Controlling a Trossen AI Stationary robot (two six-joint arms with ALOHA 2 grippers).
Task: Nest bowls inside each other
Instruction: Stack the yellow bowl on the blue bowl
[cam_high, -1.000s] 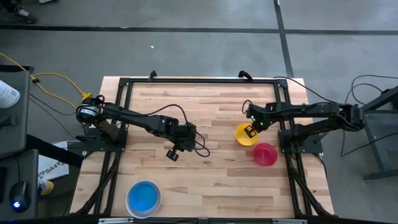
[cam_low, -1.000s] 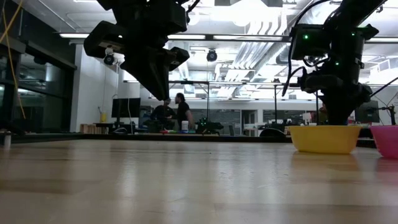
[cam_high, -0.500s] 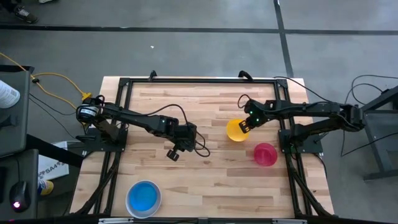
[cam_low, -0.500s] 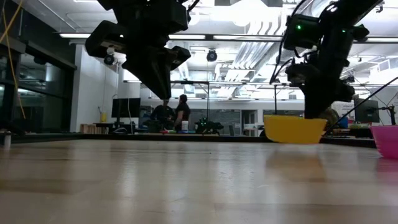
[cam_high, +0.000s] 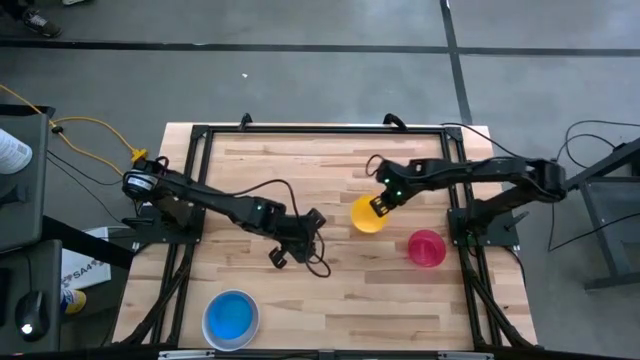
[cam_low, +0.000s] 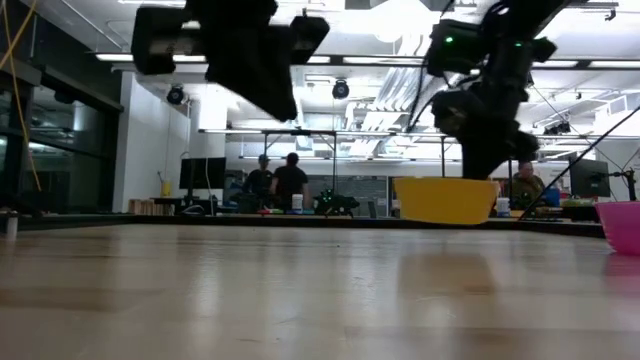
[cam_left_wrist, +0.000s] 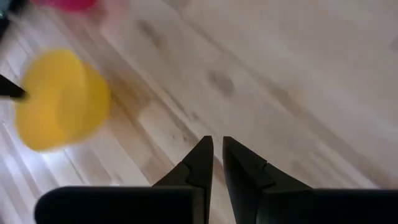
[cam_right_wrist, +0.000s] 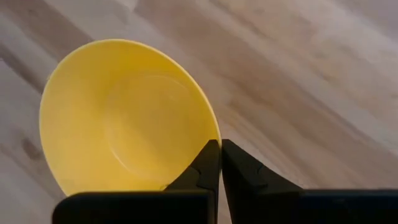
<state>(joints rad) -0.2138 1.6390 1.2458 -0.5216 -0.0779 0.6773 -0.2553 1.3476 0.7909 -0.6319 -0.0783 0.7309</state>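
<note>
My right gripper (cam_high: 378, 203) pinches the rim of the yellow bowl (cam_high: 366, 216), lifted clear above mid-table. Blue bowl nested in a larger pale bowl; red-pink bowl (cam_high: 427, 248) sits apart. Left gripper (cam_high: 279, 257) nearly closed, empty.

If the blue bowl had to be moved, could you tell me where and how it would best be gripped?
Probably on the rim, from straight above. The blue bowl sits upright and open near the table's front-left edge, so its thin wall suits one finger inside and one outside. The left gripper is nearer and holds nothing; the right gripper is shut on the yellow bowl's rim in just this way.
</note>
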